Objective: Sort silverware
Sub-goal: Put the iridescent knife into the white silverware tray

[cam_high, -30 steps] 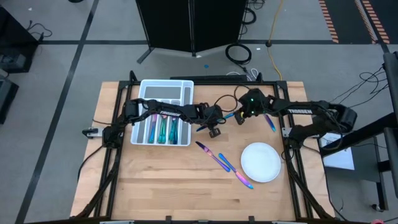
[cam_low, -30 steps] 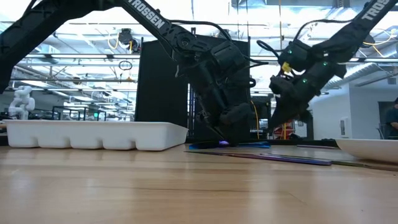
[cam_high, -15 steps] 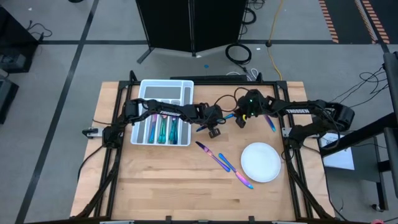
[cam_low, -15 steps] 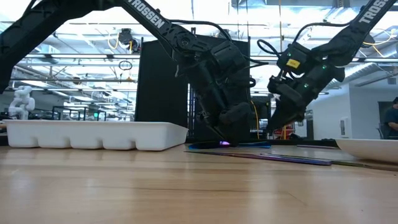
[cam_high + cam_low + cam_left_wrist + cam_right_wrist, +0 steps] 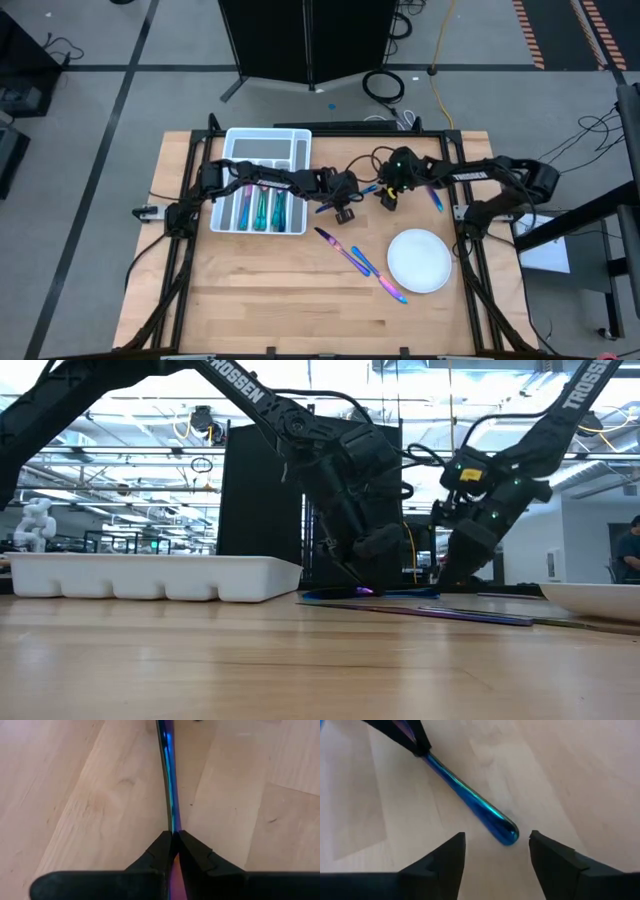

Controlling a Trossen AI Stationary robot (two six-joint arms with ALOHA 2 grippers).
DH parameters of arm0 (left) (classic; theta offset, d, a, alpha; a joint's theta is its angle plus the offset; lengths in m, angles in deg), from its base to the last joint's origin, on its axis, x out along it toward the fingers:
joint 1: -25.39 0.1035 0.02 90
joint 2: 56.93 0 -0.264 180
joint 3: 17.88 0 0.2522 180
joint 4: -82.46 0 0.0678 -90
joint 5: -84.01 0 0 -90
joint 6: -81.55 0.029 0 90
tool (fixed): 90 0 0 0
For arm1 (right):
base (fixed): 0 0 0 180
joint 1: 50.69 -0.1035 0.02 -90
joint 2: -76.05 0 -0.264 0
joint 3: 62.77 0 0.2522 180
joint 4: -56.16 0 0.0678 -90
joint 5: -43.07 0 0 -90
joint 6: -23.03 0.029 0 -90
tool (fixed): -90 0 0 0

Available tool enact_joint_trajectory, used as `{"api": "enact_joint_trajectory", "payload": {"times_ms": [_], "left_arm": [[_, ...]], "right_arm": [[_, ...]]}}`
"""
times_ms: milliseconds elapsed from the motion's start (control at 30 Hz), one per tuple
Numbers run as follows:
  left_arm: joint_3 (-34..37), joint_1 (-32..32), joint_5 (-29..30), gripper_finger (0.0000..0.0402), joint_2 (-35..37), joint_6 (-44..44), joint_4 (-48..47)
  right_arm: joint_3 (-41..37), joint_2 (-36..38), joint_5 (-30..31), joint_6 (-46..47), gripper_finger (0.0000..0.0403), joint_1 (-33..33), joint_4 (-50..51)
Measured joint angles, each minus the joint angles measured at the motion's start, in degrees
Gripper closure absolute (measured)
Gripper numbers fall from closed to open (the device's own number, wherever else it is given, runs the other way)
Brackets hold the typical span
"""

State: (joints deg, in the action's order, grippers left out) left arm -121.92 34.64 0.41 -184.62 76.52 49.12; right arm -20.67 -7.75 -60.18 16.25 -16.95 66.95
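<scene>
My left gripper [image 5: 350,196] is at the table's middle, shut on one slim blue-purple piece of silverware [image 5: 370,186]. The piece's rounded blue handle end [image 5: 504,833] points at my right gripper [image 5: 497,855]. That gripper stands open just short of the end, a finger on either side, touching nothing. More silverware lies loose on the wood: two pieces [image 5: 362,262] near the plate and one [image 5: 433,195] under the right arm. Several pieces lie in the white divided tray [image 5: 262,150]. My left gripper pinches the piece between its two fingertips [image 5: 161,845], partway along its handle [image 5: 172,826], thin edge toward the camera. The fingers slant down from the table's left and run roughly along the piece. The handle sticks out ahead of them, low over the wood.
The round white plate [image 5: 420,260] sits at the near right. The tray stands at the far left under the left arm. Bare wood lies along the near edge. A dark cabinet [image 5: 305,40] stands behind the table.
My right gripper has opened, rolling its wrist and sinking a little toward the table. My left gripper has kept still, with the piece in its fingers.
</scene>
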Motion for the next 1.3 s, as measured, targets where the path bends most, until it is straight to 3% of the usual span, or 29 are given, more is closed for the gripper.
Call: {"api": "enact_joint_trajectory", "payload": {"times_ms": [233,633,833,967,1100,1300], "left_arm": [[0.0,-0.2,-0.18,0.0369,0.0,1.01,0.08],[0.13,-0.24,-0.3,0.0369,-0.09,1.33,0.37],[0.13,-0.25,0.09,0.0368,-0.09,1.58,0.26],[0.13,-0.31,-0.03,0.0365,-0.09,6.96,0.33],[0.13,-0.5,-2.93,0.0349,-0.09,11.98,0.8],[0.07,-0.33,-4.32,0.0348,-0.09,11.91,0.42]], "right_arm": [[0.28,-4.11,-0.16,-2.3,0.0237,-0.13,-1.13],[0.22,-3.89,-0.33,-4.32,0.0394,-3.13,-1.83],[0.2,-3.85,0.07,-4.62,0.0399,-4.29,-1.54],[0.13,-3.85,-0.19,-4.67,0.0401,-4.98,-1.15],[0.13,-3.89,-1.01,-5.62,0.0402,-6.86,-1.52],[0.09,-3.92,-0.79,-5.86,0.0403,-8.41,-1.89]]}}
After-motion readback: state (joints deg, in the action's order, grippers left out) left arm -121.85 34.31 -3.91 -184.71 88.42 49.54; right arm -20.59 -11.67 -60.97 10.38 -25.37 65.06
